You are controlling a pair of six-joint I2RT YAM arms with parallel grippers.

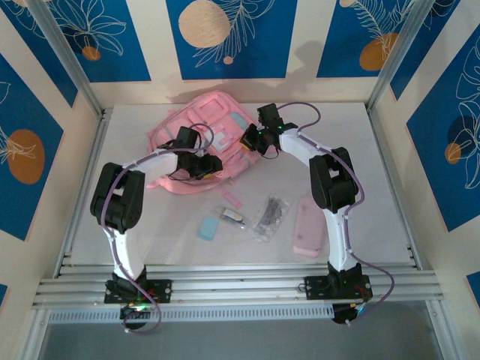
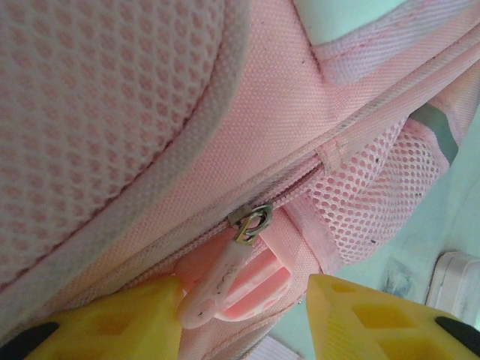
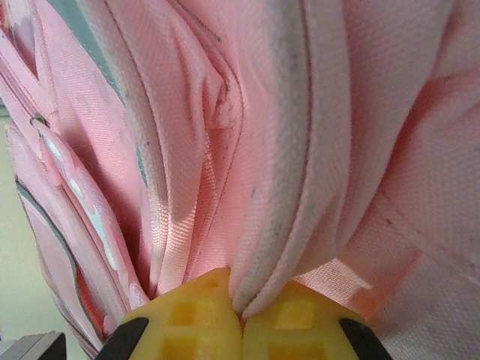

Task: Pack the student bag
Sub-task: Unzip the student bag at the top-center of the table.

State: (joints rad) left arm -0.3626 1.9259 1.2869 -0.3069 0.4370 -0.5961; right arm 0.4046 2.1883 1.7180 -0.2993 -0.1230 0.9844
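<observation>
Both grippers are on the bag [image 1: 206, 127], upper middle of the bench [image 1: 375, 187]: right gripper [image 3: 241, 296] clamped on a fold of its rim, likely to hold it taut, left gripper [image 2: 244, 281] with fingers apart astride the zip pull [image 2: 225, 289], seemingly to draw it

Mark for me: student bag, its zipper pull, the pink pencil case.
student bag [image 1: 202, 120]: top external view, bare pink fabric near its far edge.
zipper pull [image 2: 225, 281]: left wrist view, pink tab under the metal slider.
pencil case [image 1: 309, 225]: top external view, middle of its flat face.
</observation>
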